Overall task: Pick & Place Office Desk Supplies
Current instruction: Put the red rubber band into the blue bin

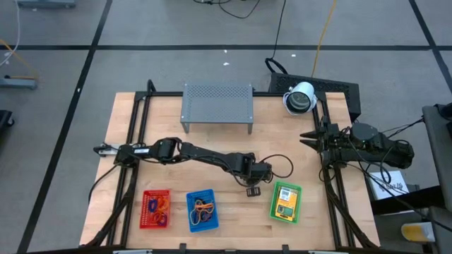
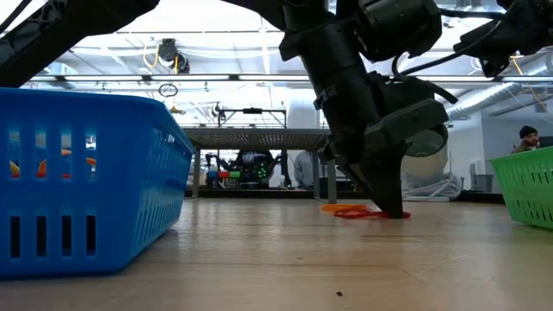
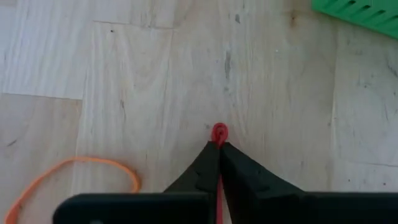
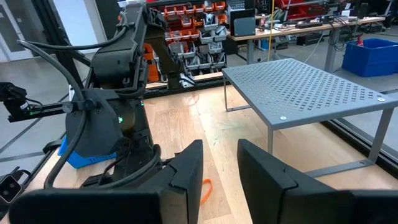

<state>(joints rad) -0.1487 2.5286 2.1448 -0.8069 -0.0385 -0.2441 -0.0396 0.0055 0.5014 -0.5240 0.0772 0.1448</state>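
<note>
A thin red rubber band (image 3: 219,132) lies on the wooden table between the blue and green baskets. My left gripper (image 3: 219,144) is shut on it, fingertips down at the tabletop (image 2: 390,210), near the table's middle. An orange rubber band (image 3: 74,177) lies flat on the wood close beside it, untouched. My right gripper (image 4: 225,168) waits open at the table's right edge (image 1: 311,141), holding nothing. My left gripper pinches the red rubber band between its two fingertips. A small bend of the band (image 3: 219,130) pokes out just past the tips, and a strand (image 3: 219,186) runs back between the fingers. The fingers slant steeply down from above. The rest of the band (image 2: 359,213) lies on the table.
Along the near edge stand a red basket (image 1: 145,219), a blue basket (image 1: 191,220) holding bands, and a green basket (image 1: 274,204) holding a yellow-orange packet (image 1: 285,209). A grey perforated shelf (image 1: 217,102) stands at the far middle. Bare wood lies between shelf and baskets.
</note>
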